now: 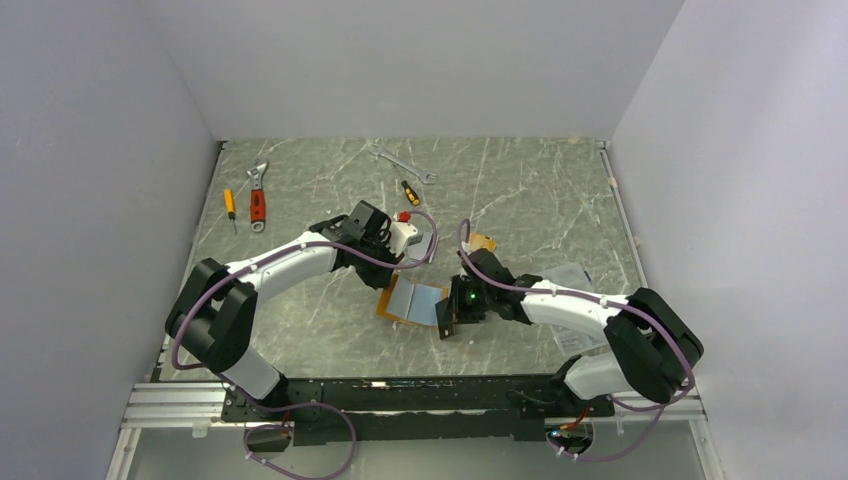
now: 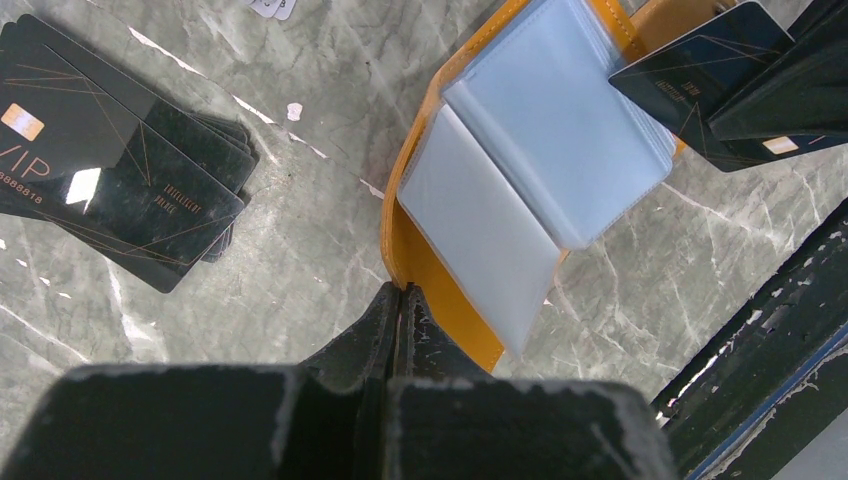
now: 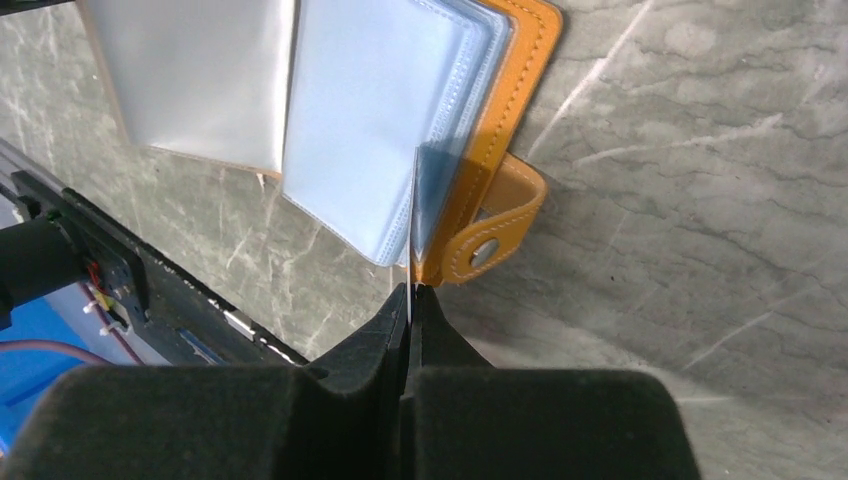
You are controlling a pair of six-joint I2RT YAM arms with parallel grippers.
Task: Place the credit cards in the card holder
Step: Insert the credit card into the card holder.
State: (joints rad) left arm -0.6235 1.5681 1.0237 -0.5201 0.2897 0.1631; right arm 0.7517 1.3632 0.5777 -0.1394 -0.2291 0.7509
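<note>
Right gripper (image 3: 410, 293) pinches a thin black plastic card (image 2: 690, 70) edge-on, pointed at the clear sleeves (image 3: 370, 130) of the orange leather card holder (image 3: 505, 120) lying open just ahead; left gripper (image 2: 400, 300), closed, sits at its edge.

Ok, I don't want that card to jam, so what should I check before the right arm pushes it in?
1. right gripper shut on the card: ok.
2. card holder lying open, pockets up: ok.
3. left gripper shut, tips at the card holder's orange edge: ok.
4. card's leading edge inside a clear pocket: cannot tell.
5. spare cards lying apart from the card holder: ok.
</note>
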